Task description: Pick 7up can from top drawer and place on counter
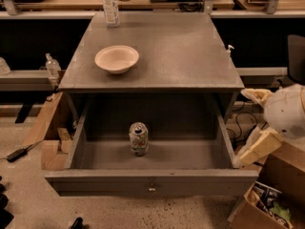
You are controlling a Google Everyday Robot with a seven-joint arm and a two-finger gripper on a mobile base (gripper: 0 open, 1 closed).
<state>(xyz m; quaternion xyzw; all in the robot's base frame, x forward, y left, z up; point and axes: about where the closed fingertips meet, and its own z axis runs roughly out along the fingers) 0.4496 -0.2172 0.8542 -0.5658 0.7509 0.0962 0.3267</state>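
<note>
The 7up can (138, 138), silvery-white with green and red markings, stands upright in the middle of the open top drawer (151, 181). The drawer is pulled out below the grey speckled counter (181, 56). My gripper (247, 125) is at the right, just outside the drawer's right wall, level with the drawer and well apart from the can. Its two beige fingers (257, 148) point left and stand apart, with nothing between them.
A beige bowl (116, 58) sits on the counter's left half and a clear plastic bottle (110, 5) stands at its back left. A wooden bench runs behind. Cardboard boxes (267, 202) are on the floor at the right and wooden blocks (50, 149) at the left.
</note>
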